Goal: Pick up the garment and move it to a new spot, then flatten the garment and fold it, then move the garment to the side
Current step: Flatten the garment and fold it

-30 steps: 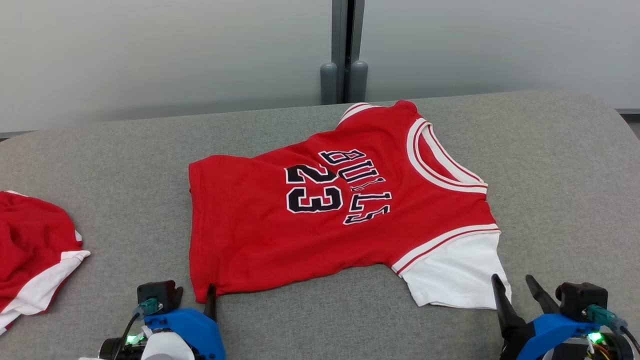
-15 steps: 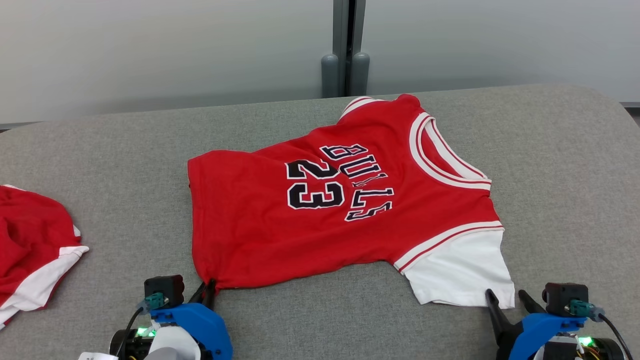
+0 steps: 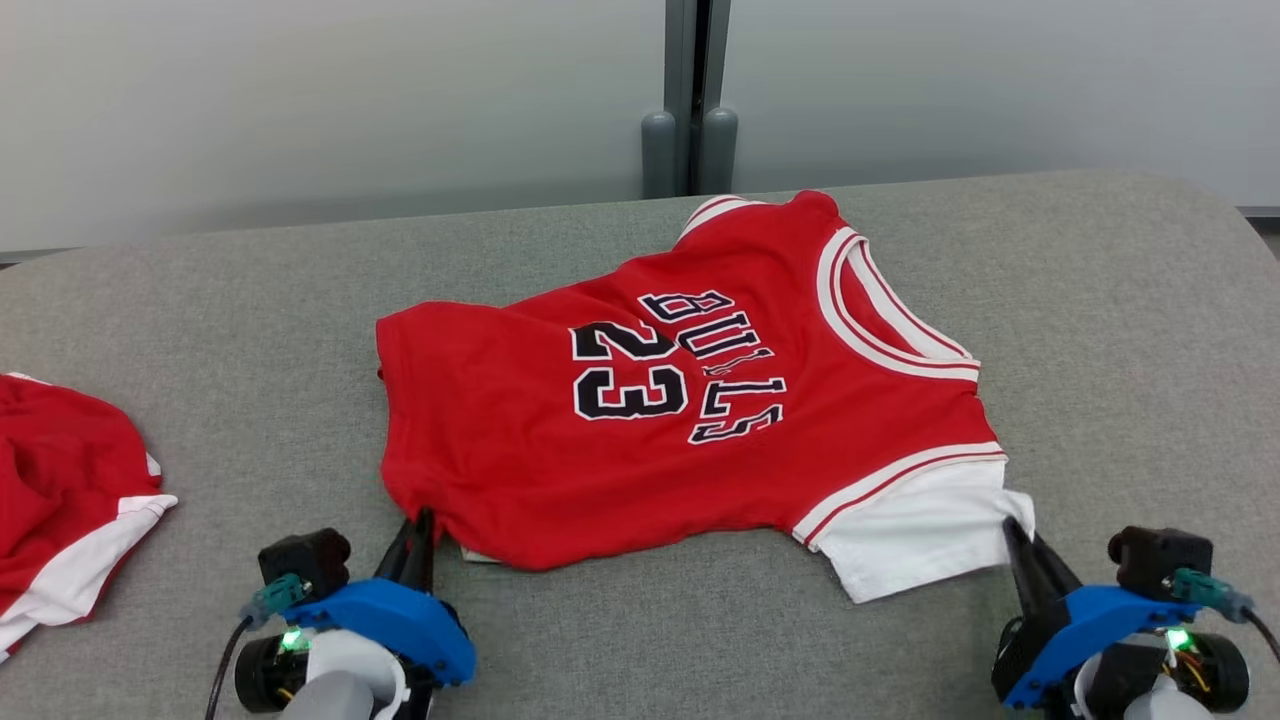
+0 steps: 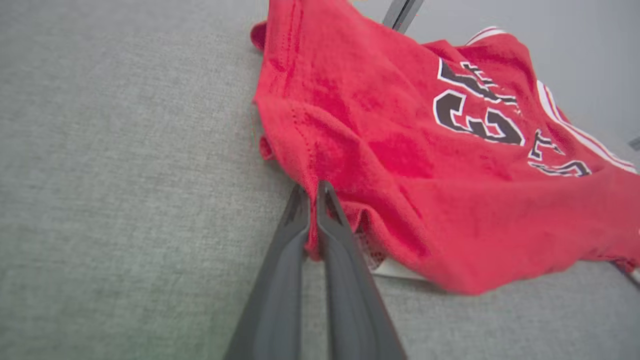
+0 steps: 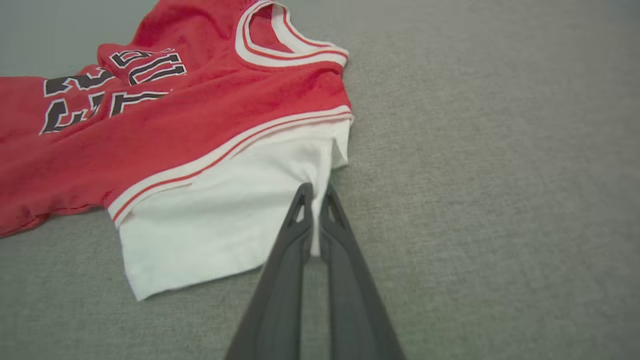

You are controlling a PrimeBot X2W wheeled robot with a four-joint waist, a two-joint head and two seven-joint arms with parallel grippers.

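Red shirt (image 3: pixel 680 420) lies mostly flat near the middle of the grey tabletop (image 3: pixel 250 320), printed side up (black "23" and "BULLS" lettering). Neck opening is toward the right, hem toward the left.

Left claw (image 3: pixel 420 525) is pressed together on the near hem corner. In the left wrist view its two dark fingers (image 4: pixel 285 265) pinch a bunched fold of red fabric. The corner there is puckered and raised a little off the tabletop, and a white tag (image 4: pixel 395 267) peeks out underneath.

Right claw (image 3: pixel 1012 535) is also pressed together, pinching the edge of the white sleeve (image 3: pixel 915 540). The right wrist view shows white cloth drawn in between its fingers (image 5: pixel 342 275), with the sleeve creased toward the grip.

Both claws sit at the near edge of the shirt, well apart from each other.

A second red-and-white garment (image 3: pixel 60 490) lies crumpled at the far left of the tabletop, apart from the shirt. Behind is a pale wall with a dark vertical post (image 3: pixel 690 100).
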